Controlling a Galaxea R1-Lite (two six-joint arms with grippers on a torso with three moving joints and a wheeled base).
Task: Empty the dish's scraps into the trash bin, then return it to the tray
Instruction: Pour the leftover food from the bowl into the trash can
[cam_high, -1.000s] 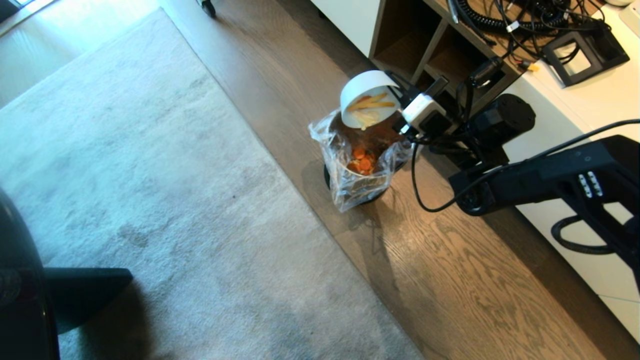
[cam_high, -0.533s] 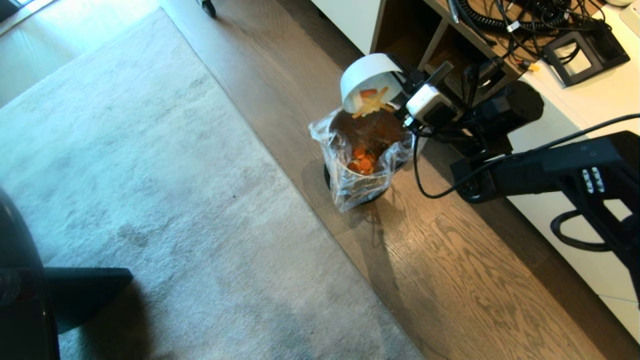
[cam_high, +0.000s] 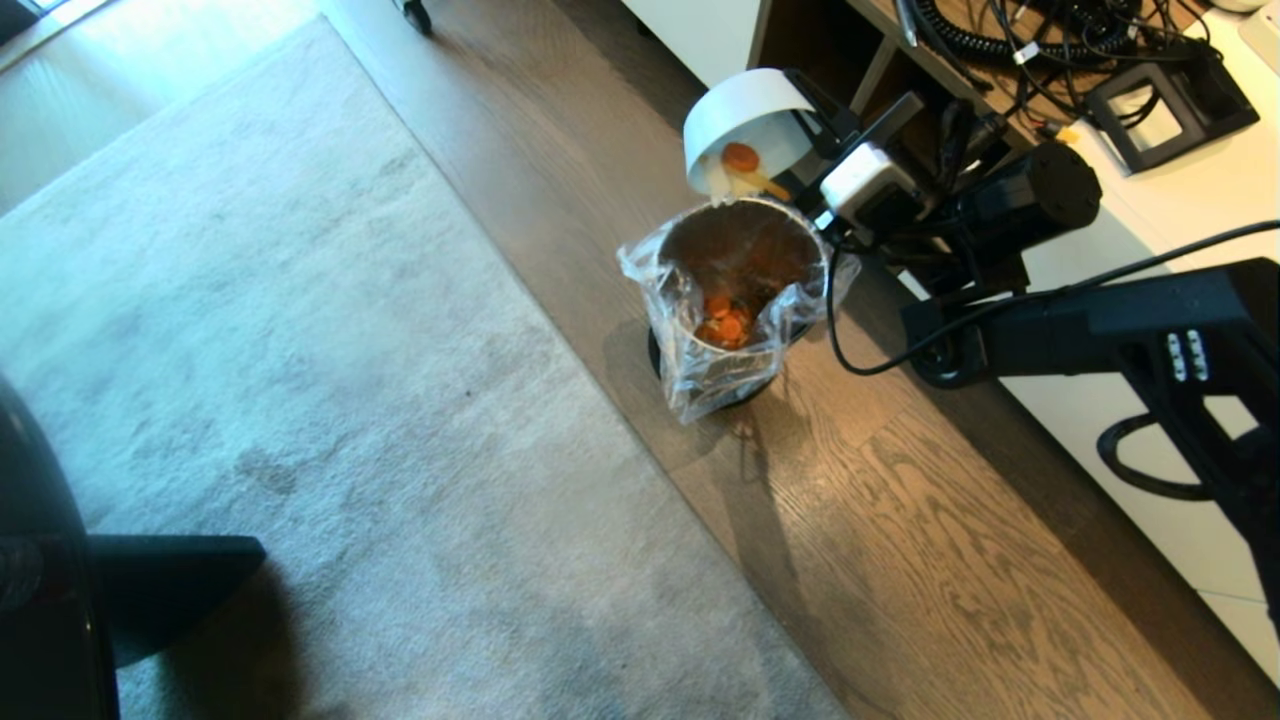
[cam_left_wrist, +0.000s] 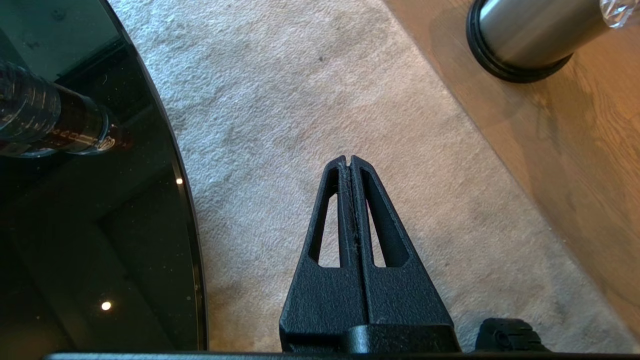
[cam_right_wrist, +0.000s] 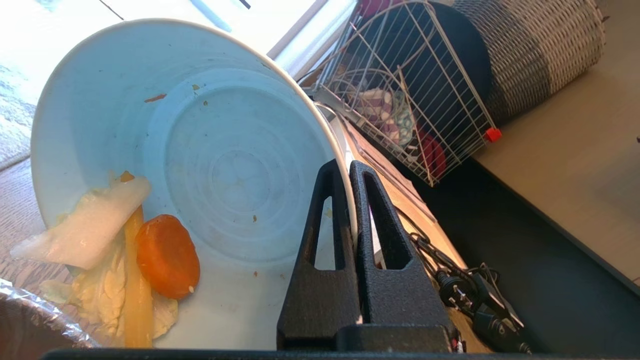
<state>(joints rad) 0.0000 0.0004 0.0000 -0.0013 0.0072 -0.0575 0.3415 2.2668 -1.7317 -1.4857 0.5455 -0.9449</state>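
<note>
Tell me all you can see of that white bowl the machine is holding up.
The dish is a small, round, deep-sided white bowl, ceramic by its look, with faint rings on its inside floor. The right gripper is shut on its rim. It is tipped steeply, mouth down, over the trash bin. An orange slice and pale peel, the scraps, cling at its lowest edge; specks dot the inside.

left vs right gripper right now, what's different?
The right gripper is shut on the rim of the dish, tipped over the trash bin; the left gripper is shut on nothing. Right is raised at the bin; left hangs over the rug. Both are black.
</note>
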